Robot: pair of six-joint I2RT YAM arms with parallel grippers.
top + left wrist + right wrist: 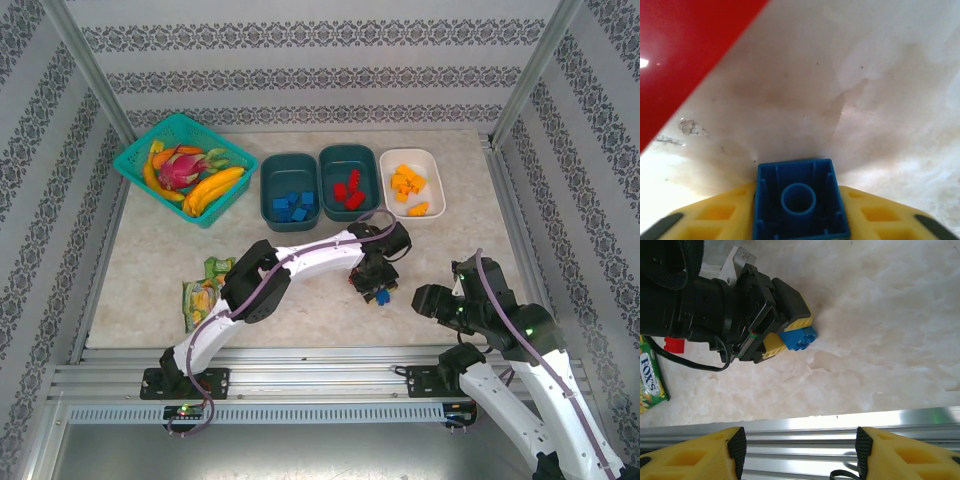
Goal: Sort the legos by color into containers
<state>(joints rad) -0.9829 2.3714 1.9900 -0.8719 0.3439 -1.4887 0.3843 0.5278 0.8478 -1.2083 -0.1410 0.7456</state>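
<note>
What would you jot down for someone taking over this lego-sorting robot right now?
Left hand: shut on a blue brick, close to the table.
Right hand: open, empty.
Done: blue bricks sit in the left teal tub, red ones in the middle teal tub, orange ones in the white tub.
Left: put the held blue brick in the left teal tub, then the two red bricks lying on the table into the middle one.
</note>
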